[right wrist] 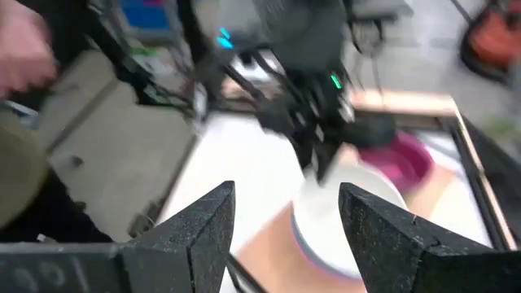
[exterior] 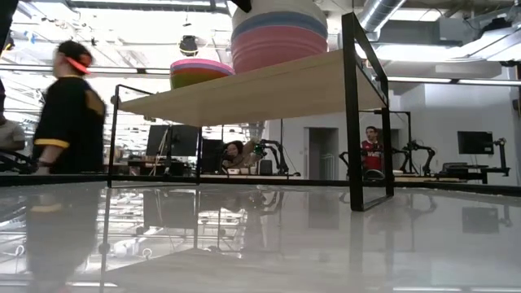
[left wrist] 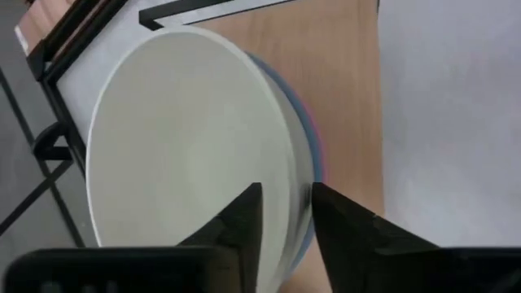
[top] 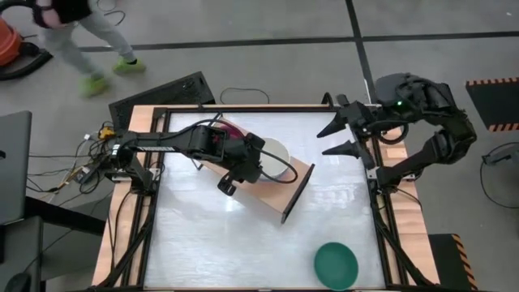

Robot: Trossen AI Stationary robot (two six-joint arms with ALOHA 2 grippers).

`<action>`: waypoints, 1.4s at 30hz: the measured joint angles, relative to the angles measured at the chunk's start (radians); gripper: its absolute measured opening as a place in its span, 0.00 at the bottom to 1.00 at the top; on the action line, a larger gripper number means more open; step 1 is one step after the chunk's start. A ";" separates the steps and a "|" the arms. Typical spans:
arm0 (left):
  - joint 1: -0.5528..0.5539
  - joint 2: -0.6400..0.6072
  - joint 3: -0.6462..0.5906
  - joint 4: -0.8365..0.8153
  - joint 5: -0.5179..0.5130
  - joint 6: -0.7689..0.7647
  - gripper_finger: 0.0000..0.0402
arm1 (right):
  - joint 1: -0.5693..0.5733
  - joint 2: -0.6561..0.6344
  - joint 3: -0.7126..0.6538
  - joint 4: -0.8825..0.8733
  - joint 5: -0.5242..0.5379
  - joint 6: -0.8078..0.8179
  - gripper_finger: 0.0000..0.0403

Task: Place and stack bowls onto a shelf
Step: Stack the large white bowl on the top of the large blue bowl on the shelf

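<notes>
- The left end effector point(left wrist: 285, 224) sits at the rim of the round cream-white bowl point(left wrist: 187, 138), one finger inside the wall and one outside, with a slight gap either side; I judge it is letting go.
- That bowl tops a stack, nested on a grey-blue bowl point(exterior: 279, 19) and a pink bowl point(exterior: 279, 47), likely to save room on the long light-wood shelf with its thin black frame point(top: 293, 180).
- A second stack of smaller bowls, magenta one point(exterior: 201, 63) uppermost, stands farther along the board.
- The round dark green bowl point(top: 336, 264) lies apart on the white worktop point(top: 203, 243), not yet shelved.
- The right end effector point(top: 345, 136) hovers spread and empty near the worktop's far right edge.
- No readable writing or labels show.
</notes>
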 joint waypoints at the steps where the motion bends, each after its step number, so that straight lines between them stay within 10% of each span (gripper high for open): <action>1: -0.001 0.000 0.000 0.004 -0.001 -0.001 0.25 | 0.000 0.000 0.000 -0.030 0.030 0.015 0.61; 13: -0.028 -0.009 0.117 0.016 -0.067 -0.058 0.32 | 0.037 0.080 0.001 -0.371 0.211 0.355 0.61; 24: -0.069 -0.039 0.176 0.164 -0.223 -0.427 0.01 | 0.097 0.158 0.000 -0.363 0.222 0.356 0.61; 32: -0.129 -0.261 -0.323 0.607 -0.479 -0.640 0.00 | 0.157 0.146 0.000 -0.389 0.280 0.422 0.61; 42: -0.164 -0.451 -0.837 1.136 -0.490 -0.801 0.00 | 0.199 0.123 0.000 -0.380 0.331 0.432 0.61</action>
